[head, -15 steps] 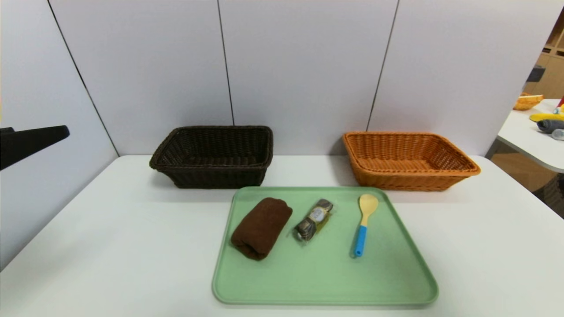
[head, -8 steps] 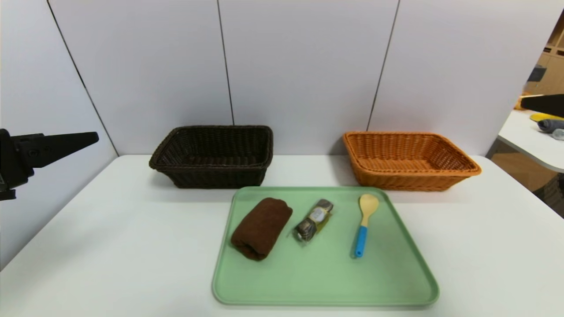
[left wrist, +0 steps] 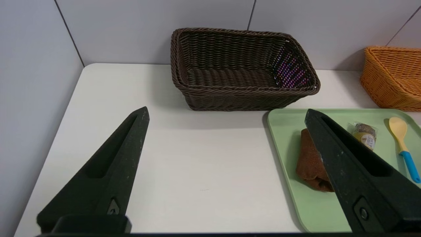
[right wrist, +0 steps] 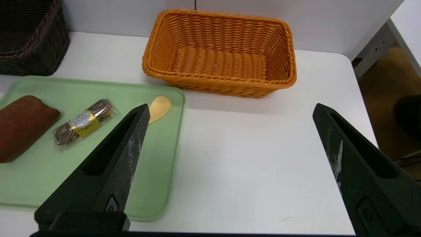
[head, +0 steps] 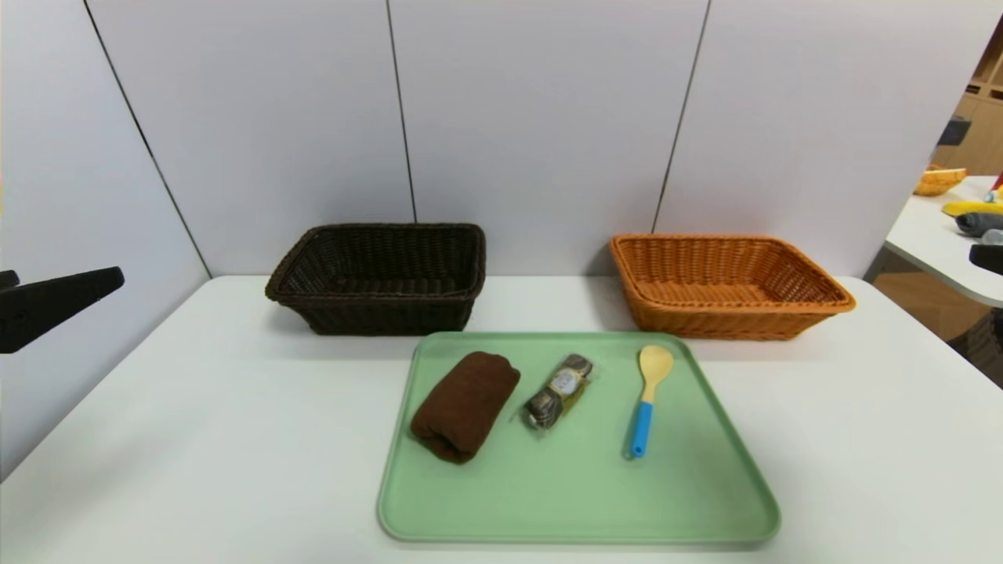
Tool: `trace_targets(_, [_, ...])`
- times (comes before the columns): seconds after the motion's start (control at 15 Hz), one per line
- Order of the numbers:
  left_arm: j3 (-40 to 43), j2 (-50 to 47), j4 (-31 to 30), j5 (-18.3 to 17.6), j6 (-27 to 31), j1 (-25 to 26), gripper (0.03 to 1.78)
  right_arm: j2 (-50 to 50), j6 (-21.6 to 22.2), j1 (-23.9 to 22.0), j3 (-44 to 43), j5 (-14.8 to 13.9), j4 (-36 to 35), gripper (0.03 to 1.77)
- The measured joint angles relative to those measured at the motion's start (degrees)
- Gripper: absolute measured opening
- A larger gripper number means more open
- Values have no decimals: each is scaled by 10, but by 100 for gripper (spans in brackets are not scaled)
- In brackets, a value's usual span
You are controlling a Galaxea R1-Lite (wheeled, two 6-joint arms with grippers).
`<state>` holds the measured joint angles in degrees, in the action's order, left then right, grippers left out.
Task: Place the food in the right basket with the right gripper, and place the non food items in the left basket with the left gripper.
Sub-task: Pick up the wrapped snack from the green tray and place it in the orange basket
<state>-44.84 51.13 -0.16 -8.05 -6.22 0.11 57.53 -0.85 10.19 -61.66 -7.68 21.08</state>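
Chocolates (head: 558, 391) sit untouched mid-tray, between the brown towel (head: 465, 405) and the blue-handled spoon (head: 647, 399), all three on the green tray (head: 580, 501) on the white counter (head: 196, 439). Both baskets behind it hold nothing: the dark basket (head: 380, 278) on your left, the orange basket (head: 725, 286) on your right. Your left gripper (left wrist: 227, 115) hangs out at the left edge, jaws spread wide, gripping nothing. Your right gripper (right wrist: 230, 110) hovers off the tray's right side, jaws wide too. You're at the opening step, I'd say, nothing sorted yet. Next move looks like bringing the right gripper inward and down over the chocolates, lined up across the packet's narrow width, minding the slippery wrap and the spoon nearby.
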Motion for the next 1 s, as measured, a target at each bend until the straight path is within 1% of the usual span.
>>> trace_targets(0.2, [-2,0,0,-3,1,0,169,4,0,9,-3,-3,-3,171])
trace_targets(0.33, [-12,15,-1,-7,-5,-7,169,23,5,28,-20,-14,-1,171])
trace_targets(0.47, [-28,35,0,-8,-26,-25,169,50,12,39,-50,-19,-1,171])
trace_targets(0.6, [-61,61,4,-8,-68,-50,169,87,35,63,-106,-27,2,171])
trace_targets(0.67, [-80,73,11,-7,-92,-63,169,110,53,79,-138,-39,9,171])
trace_targets(0.8, [-112,96,26,-5,-114,-82,169,159,107,121,-198,-67,42,171])
trace_targets(1.0, [-128,123,26,-7,-122,-88,169,220,217,189,-246,-88,122,171])
